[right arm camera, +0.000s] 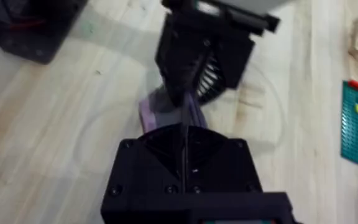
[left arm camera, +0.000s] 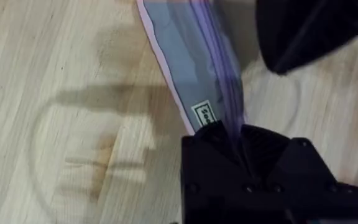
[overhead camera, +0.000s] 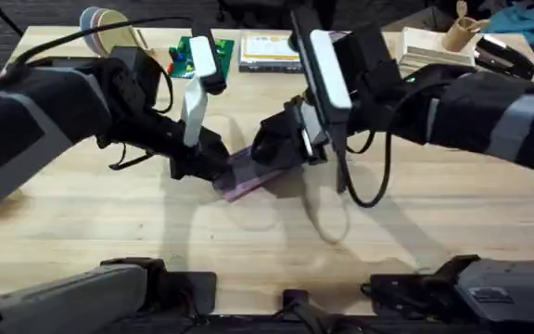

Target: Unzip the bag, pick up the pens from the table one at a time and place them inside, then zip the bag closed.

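Both hands are meeting over the middle of the worktop (overhead camera: 109, 223), each at one end of the bag (overhead camera: 253, 174). The left hand (overhead camera: 209, 167) is pinching one end of the bag; in its wrist view the lavender fabric is running straight into the pressed-together fingers, beside a small label. This is most likely an anchoring hold, keeping the pouch taut and flat so the zipper can run. The right hand (overhead camera: 281, 148) is coming in at the opposite end, its fingers pressed together over the zipper line; in its own wrist view the purple strip is disappearing under the fingers, so it is probably nipping the pull tab, though the tab itself is hidden. The bag is stretched between the two hands, held up above the worktop.

Whether the zipper is being drawn open or shut cannot be told, and no pen is showing near either hand.

Beyond the hands, at the far edge, a yellow-labelled box (overhead camera: 269, 51), a green board (overhead camera: 189, 56) and some round plates are sitting well apart from the bag. Nothing is blocking the pull; the hands are working close to each other.
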`<act>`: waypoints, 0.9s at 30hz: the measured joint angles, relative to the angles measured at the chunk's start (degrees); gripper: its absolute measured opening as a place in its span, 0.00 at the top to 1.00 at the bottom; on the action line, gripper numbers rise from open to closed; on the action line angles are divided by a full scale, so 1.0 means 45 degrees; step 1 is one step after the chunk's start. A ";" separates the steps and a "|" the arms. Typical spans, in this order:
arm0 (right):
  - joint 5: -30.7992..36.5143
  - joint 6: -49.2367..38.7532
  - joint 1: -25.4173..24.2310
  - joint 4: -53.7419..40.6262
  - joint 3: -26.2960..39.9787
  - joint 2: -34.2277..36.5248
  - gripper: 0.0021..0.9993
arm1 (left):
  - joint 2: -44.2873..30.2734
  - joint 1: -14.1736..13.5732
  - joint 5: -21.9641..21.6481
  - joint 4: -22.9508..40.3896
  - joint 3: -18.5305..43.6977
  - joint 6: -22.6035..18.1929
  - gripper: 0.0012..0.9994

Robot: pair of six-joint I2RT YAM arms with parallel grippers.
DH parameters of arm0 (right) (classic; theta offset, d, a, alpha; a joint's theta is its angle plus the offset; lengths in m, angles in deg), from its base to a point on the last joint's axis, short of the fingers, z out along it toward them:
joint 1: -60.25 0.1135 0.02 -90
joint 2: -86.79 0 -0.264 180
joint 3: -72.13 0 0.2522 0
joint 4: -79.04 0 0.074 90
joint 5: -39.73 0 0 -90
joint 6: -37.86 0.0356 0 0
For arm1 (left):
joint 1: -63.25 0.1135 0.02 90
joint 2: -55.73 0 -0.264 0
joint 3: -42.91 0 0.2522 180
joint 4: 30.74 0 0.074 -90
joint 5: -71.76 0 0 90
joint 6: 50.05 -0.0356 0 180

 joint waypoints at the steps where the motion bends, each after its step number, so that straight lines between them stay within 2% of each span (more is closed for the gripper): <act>1: 0.0000 0.0045 0.0134 0.0005 0.0000 0.0000 0.97 | 0.0000 0.0000 0.0000 0.0000 0.0000 0.0000 0.96; 6: -0.0047 0.0140 0.0502 0.0176 0.0000 0.0001 0.97 | 0.0000 0.0000 0.0000 0.0000 0.0000 0.0000 0.96; 10: -0.0278 0.0576 0.0508 0.0751 0.0000 0.0003 0.97 | 0.0000 0.0000 0.0000 0.0000 0.0000 0.0000 0.96; 27: -0.0622 0.0852 0.0508 0.0928 0.0000 0.0000 0.97 | 0.0000 0.0000 0.0000 -0.0034 0.0000 0.0000 0.96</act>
